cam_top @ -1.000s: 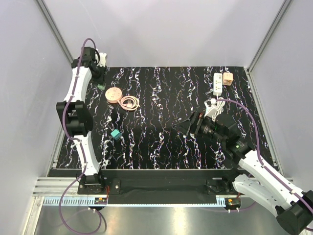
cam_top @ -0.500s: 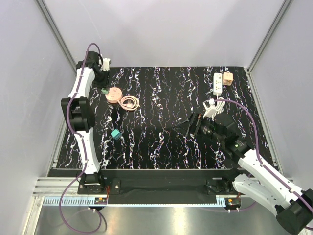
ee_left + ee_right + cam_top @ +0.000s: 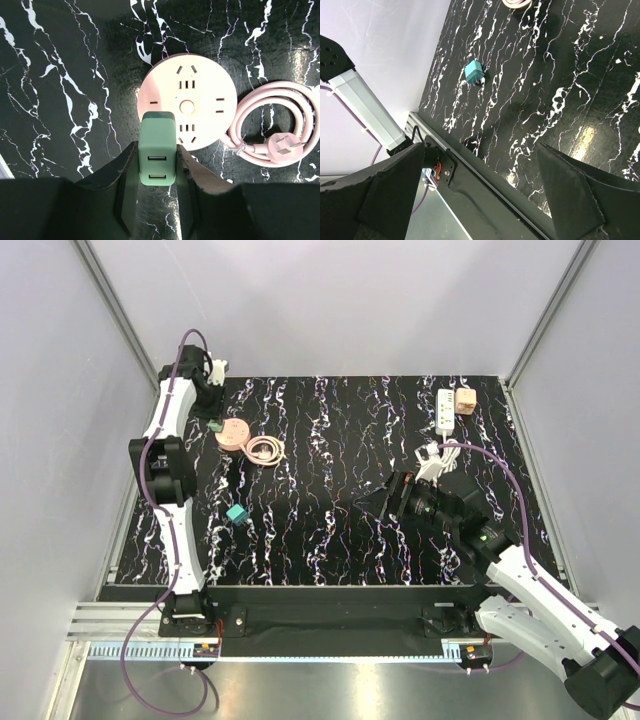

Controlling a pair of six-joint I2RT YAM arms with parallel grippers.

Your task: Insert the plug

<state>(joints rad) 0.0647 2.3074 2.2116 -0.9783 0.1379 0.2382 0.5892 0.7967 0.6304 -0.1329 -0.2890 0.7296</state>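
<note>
Left tool clenched on green charger, poised over round socket disc. Right tool released, empty. Peach plug lies beyond right tool, touching white strip; right arm nearer.

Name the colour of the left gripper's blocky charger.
Blocky charger is sage green; best in left wrist view.

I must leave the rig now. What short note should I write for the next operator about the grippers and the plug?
Left gripper: shut on a green USB charger, at the edge of the round socket disc; not yet seated.
Right gripper: open, empty, above mid-table.
Peach plug: beside the white power strip, far right, no gripper near.
Done: plug apparently not inserted. Left: insert the green charger into the socket disc.
</note>
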